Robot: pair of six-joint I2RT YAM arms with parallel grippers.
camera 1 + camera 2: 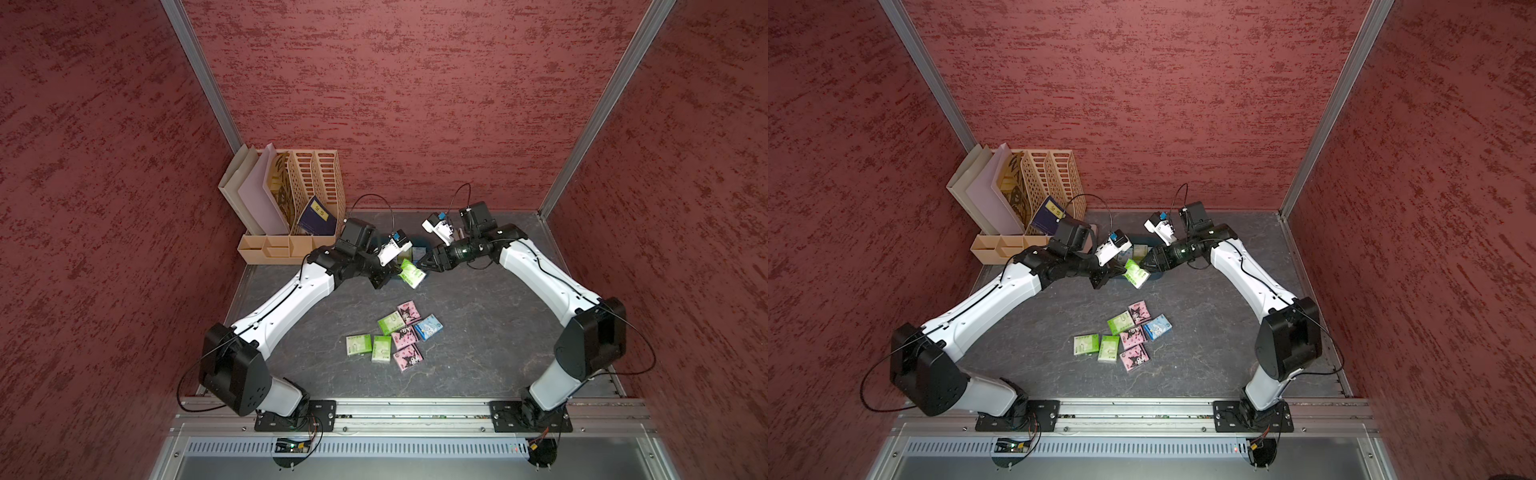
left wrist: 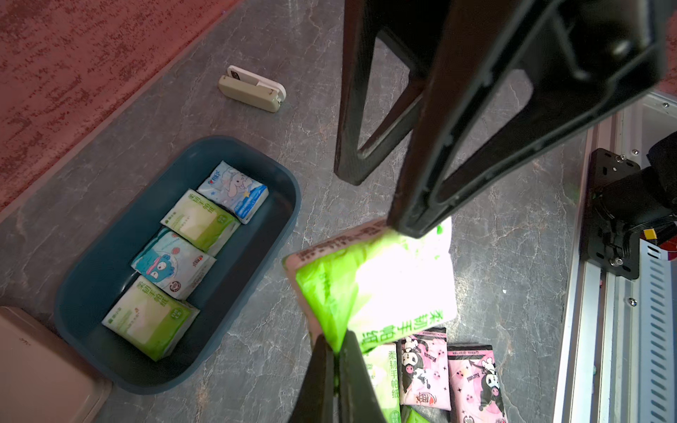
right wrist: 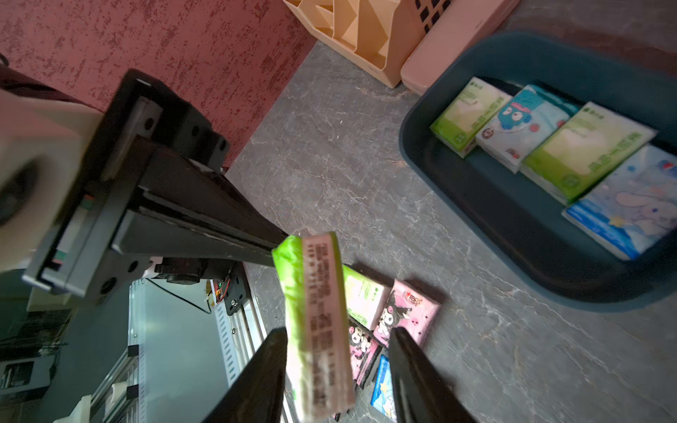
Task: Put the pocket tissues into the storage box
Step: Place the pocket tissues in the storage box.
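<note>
Handover, by the look of it. The left gripper [image 2: 337,353] is pinched tight on a corner of a green packet [image 2: 373,285] and holds it in the air by the near rim of the storage box [image 2: 263,234]. The box sits toward the desk's far edge, next to the pink case [image 3: 450,47]. The right gripper [image 3: 337,335] has its jaws apart on either side of that packet, one finger close against it and the other clear, so it grips nothing yet. A row of four packets [image 2: 198,219] lies inside the box, and seven loose packets [image 1: 403,336] are bunched mid-desk. Next, I'd say, the right jaws need to close squarely on the packet's flat faces before the left lets go. Then the packet can go over the rim onto the bare floor beside the row.
</note>
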